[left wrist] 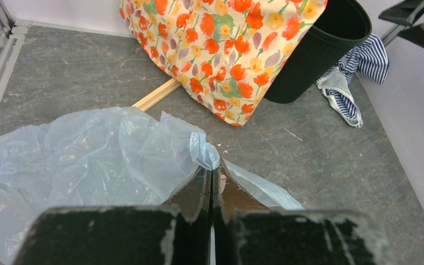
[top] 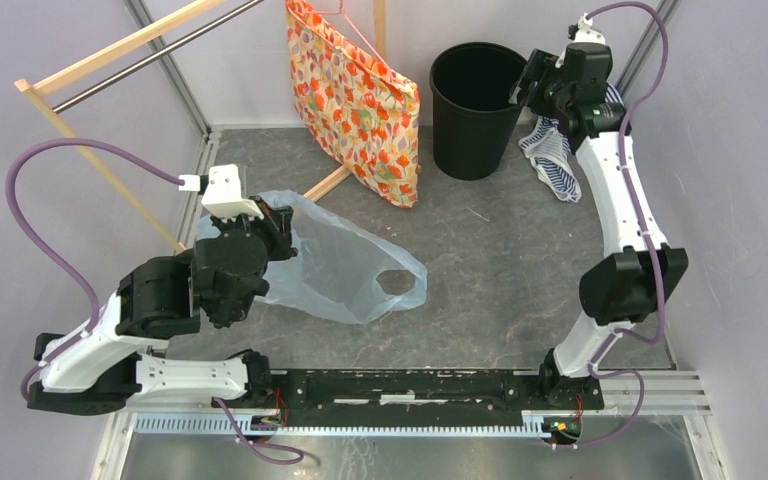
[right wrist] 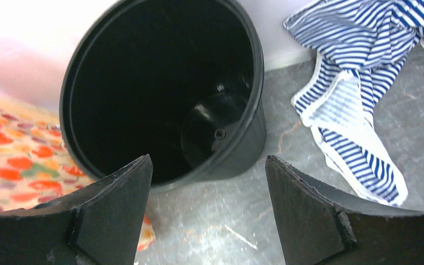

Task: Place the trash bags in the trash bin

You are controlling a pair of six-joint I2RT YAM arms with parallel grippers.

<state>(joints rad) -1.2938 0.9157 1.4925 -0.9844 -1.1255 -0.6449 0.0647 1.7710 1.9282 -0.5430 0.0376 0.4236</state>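
Close to the arm bases, on my left side, the left fingers (left wrist: 212, 179) are squeezed together on a bunched fold of the trash bag (top: 345, 265). The bag hangs spread out and crinkly above the counter (top: 500, 260), well apart from the trash bin (top: 470, 140). None of it is in the bin yet.

Farther back, the orange flower bag (top: 355, 100) hangs just beside the bin, between my bag and where it must go. The bin stands upright by the back wall, and I see nothing inside it. The right fingers (top: 522, 92) hang wide apart by the bin's rim, holding nothing. The striped cloth (top: 555, 160) lies crumpled on the far right, close to the bin.

I think a few things could go wrong. The bag is thin and slippery, so it could slide out of my pinch when I move it. It is wide and floppy, so it could catch on the flower bag or hang over the rim. The right arm could bump the bin and tip it.

I count one trash bag, one bin, one flower bag, one striped cloth.
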